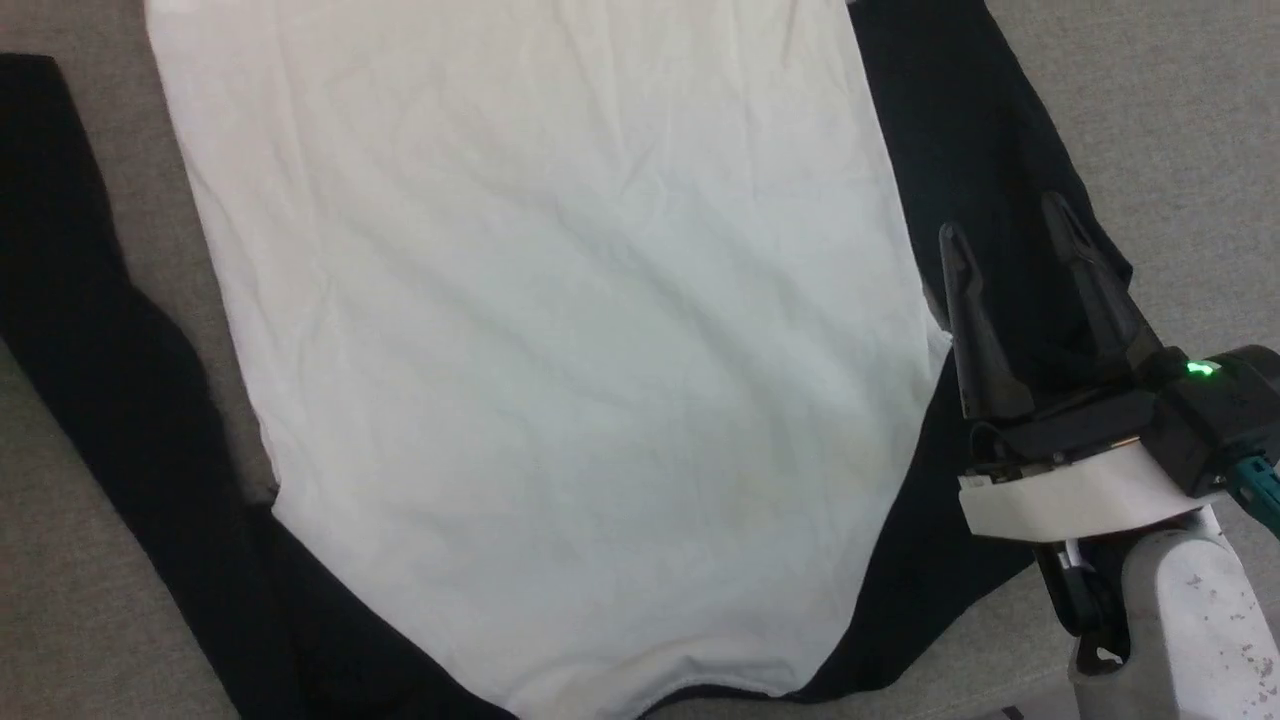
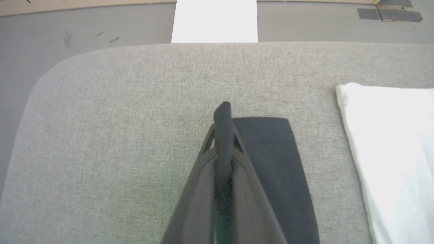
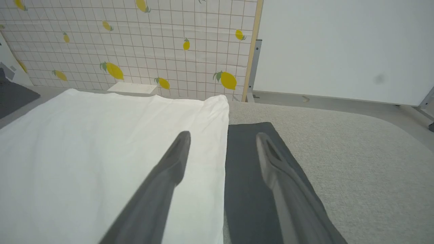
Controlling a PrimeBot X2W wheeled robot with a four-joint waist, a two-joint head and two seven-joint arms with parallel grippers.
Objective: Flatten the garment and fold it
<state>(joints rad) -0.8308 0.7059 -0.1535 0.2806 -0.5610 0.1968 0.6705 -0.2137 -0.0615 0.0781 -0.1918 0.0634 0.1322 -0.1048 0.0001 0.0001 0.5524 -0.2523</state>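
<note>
A grey woven padded surface (image 1: 1150,120) is largely covered by the soft white cloth shirt with black sleeves (image 1: 560,330), which is spread flat across it. The right gripper (image 1: 1000,216) is held wide open and empty over the shirt's right black sleeve (image 1: 960,130). The left gripper (image 2: 222,112) is pressed shut at the other sleeve (image 2: 271,152); whether cloth is pinched cannot be told.

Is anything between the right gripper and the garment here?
Nothing visible. The right gripper, jaws open, is directly above the garment, over the line where its white body meets the black sleeve, with only bare cloth beneath it.
</note>
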